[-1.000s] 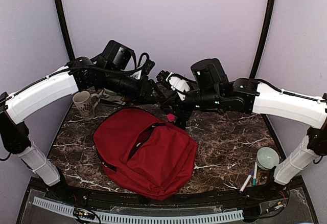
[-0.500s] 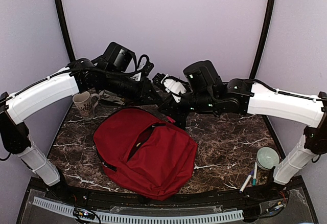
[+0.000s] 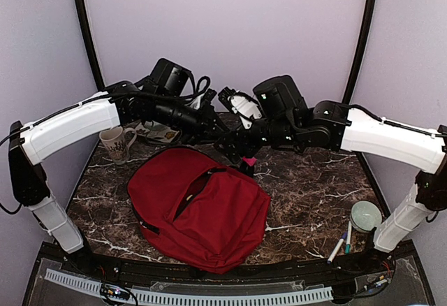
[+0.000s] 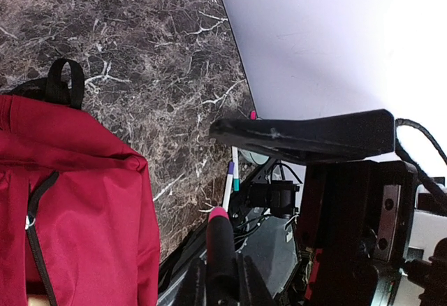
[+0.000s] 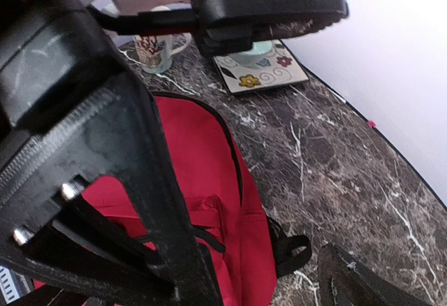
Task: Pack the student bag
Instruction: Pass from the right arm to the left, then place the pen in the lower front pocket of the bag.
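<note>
Two arms are hovering over the far edge of the student bag [image 3: 202, 212], which is lying left of centre on the marble table [image 3: 314, 187]. The left gripper [image 4: 220, 281] is clamping a pink-capped marker [image 4: 220, 239]; the right gripper [image 5: 262, 274] is gaping wide alongside. Bare marble is showing on the bag's right.

Dark-red student bag [image 3: 209, 215], pink-tipped marker [image 4: 219, 246], brown marbled table [image 3: 314, 187].

Dark veined marble worktop [image 3: 314, 187] carrying the dark-red student bag [image 3: 199, 208] at centre; left of and behind the bag, a printed mug [image 3: 115, 143] and a flat flower-patterned card [image 5: 269, 72]; right of the bag, nearer the front edge, a pale-green bowl [image 3: 366, 216] and two pens [image 3: 348, 237]
</note>
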Robot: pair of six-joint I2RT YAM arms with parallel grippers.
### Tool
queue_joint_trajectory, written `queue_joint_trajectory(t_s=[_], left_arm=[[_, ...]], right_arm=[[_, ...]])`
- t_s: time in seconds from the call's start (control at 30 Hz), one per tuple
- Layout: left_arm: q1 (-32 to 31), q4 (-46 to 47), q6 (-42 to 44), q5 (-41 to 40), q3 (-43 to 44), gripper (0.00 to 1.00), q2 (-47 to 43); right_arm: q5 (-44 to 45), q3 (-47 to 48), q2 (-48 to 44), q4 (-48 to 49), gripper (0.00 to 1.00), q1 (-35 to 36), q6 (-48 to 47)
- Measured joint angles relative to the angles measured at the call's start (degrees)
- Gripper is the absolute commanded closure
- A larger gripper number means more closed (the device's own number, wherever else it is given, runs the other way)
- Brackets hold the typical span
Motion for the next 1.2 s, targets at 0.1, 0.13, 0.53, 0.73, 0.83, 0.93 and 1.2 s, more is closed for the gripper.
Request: queue_joint_trajectory(t_s=[0.1,0.13,0.53,0.73,0.83,0.93,1.2], left_arm=[[1.0,-2.0,0.4,-0.3,3.7,1.0,2.1],[1.3,-2.4,0.5,-0.8,4.5,1.0,2.1],[3.3,4.7,-7.1,-7.6,-13.7,1.0,-14.1],[3.1,1.7,-5.7,-11.5,-18.0,1.0,-19.0],[3.1,0.1,-4.1,-13.0,-20.3,1.0,-21.5],[3.1,-1.6,-2.0,-14.0,-22.7,1.0,-24.0],[3.1,-4.3,1.2,-15.3,-28.9,1.0,-28.5]], right_arm=[[2.1,1.2,0.0,-2.1,0.0,-1.3,1.0],[2.6,1.9,-0.1,-2.5,0.0,-2.0,1.2],[5.0,9.0,-0.4,-4.6,0.0,-9.3,5.0],[7.3,1.9,-4.7,-3.3,0.0,-9.8,9.4],[8.5,-2.7,-8.0,-3.0,0.0,-9.7,11.5],[10.0,-6.1,-11.1,-2.0,0.0,-9.7,13.3],[13.9,-12.7,-17.4,0.5,0.0,-9.7,17.4]])
